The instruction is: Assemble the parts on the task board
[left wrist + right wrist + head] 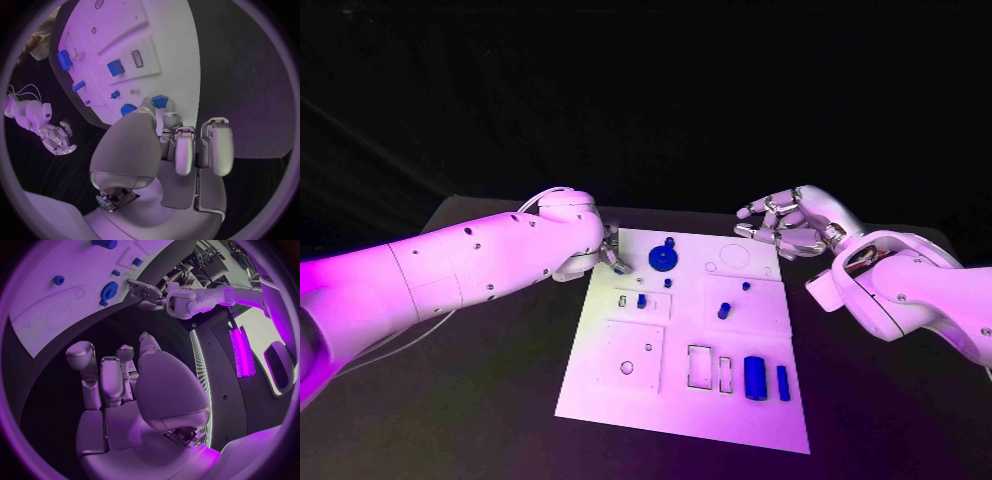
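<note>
The white task board (678, 405) lies in the middle of the black table. A blue gear (662, 259) sits near its far left corner, with a small blue peg (671, 242) beside it. My left hand (609, 260) is at the board's far left edge, close to the gear (128, 108). It pinches a small blue part (160, 101) between its fingertips (148, 105). My right hand (783, 225) hovers past the board's far right corner, its fingers apart and holding nothing. The right wrist view has the gear (110, 290) and my left hand (144, 291) next to it.
Several other blue parts lie on the board: two long ones (756, 377) near the front right, small ones (724, 311) in the middle. Empty rectangular slots (700, 366) sit beside them. Black table (473, 400) surrounds the board on both sides.
</note>
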